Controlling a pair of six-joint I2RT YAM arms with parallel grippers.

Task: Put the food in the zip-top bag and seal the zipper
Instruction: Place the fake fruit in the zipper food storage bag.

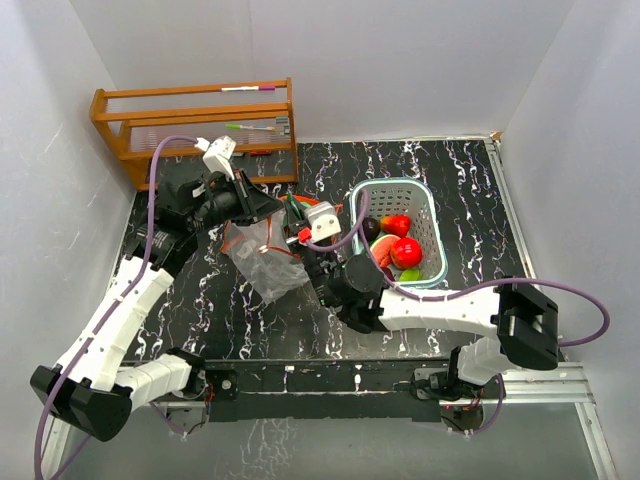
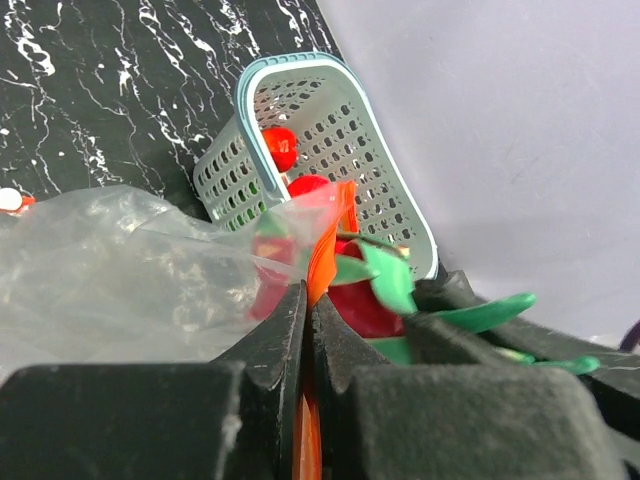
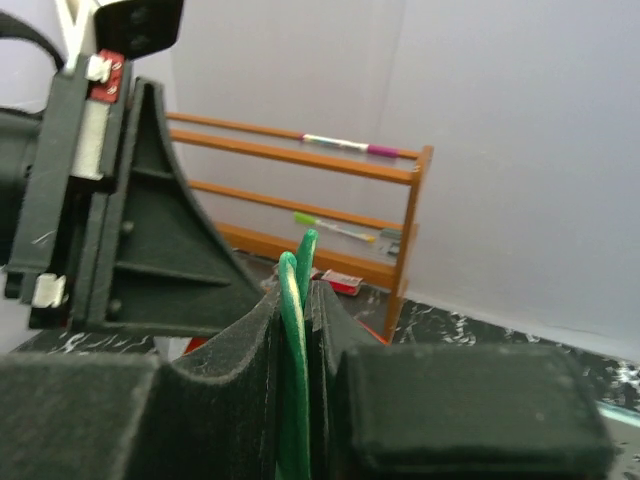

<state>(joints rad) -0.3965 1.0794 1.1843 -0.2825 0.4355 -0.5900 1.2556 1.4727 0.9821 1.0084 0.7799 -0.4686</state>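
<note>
Your left gripper (image 2: 308, 312) is squeezed tight on the thin red-orange zipper strip (image 2: 326, 250) of the clear, wrinkly plastic bag (image 2: 120, 275). It holds that edge up above the black table with white streaks (image 1: 200, 310). Your right gripper (image 3: 298, 292) is pinched hard on the green leaves (image 3: 306, 245) of a shiny red toy vegetable (image 2: 365, 308). The toy is right at the bag's mouth, just beside the strip.

I think the best way is to hold your left side steady. Push the toy past the strip and down deep, and only then let go. Go slowly, because the leaves look thin and bendy, so the toy may swing. Don't tug on the strip.

I can't tell how wide the mouth is open.

The bag is floppy and see-through. It hangs from your left gripper between the two arms, near the pale teal plastic basket (image 1: 437, 240). More toy food (image 1: 405, 252), red, green and dark, waits in there.
</note>
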